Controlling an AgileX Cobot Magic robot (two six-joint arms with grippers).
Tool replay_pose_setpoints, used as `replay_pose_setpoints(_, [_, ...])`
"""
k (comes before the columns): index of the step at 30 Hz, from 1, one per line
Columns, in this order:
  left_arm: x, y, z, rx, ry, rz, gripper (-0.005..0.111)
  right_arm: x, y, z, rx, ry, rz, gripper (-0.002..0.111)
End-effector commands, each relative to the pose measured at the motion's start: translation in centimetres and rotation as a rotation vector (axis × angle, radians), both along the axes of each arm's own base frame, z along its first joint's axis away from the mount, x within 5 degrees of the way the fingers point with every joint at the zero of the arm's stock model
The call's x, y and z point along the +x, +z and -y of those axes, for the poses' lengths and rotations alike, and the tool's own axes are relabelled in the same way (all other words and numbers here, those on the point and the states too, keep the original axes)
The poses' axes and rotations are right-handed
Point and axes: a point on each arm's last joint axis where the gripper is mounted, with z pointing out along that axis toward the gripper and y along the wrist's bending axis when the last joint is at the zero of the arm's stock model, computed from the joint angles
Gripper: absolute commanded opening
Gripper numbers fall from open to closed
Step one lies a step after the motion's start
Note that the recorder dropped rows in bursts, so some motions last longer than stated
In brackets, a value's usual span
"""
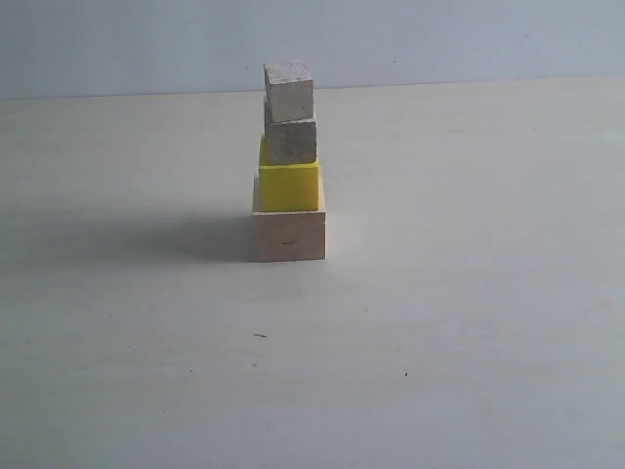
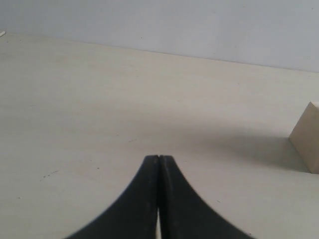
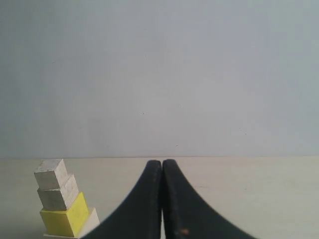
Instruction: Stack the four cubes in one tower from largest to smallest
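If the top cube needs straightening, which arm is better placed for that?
Right, probably: its view shows the upper three cubes, with the top cube near camera height; the left view shows only the base cube.

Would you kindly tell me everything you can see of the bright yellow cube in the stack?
The bright yellow cube is a smooth, evenly coloured block, painted by the look of it, with clean edges and no visible damage. It stands upright, second from the bottom, resting flat on the larger pale plain wooden cube, which shows a narrow ledge beside it. A smaller dull wooden cube sits on its top face and covers most of it. Nothing else touches it.
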Motion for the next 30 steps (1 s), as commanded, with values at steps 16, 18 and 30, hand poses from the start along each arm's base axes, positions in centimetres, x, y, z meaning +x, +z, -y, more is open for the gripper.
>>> replay_pose_setpoints(16, [-0.01, -0.05, 0.02, -0.005, -0.001, 0.004, 0.0, -0.11, 0.0, 0.08, 0.002, 0.001, 0.006, 0.0])
replay_pose_setpoints(18, [-0.01, -0.05, 0.02, -0.005, -0.001, 0.004, 0.0, -0.11, 0.0, 0.08, 0.002, 0.001, 0.006, 0.0])
replay_pose_setpoints(30, [-0.01, -0.05, 0.02, -0.005, -0.001, 0.004, 0.0, -0.34, -0.13, 0.69, -0.037, -0.07, 0.007, 0.0])
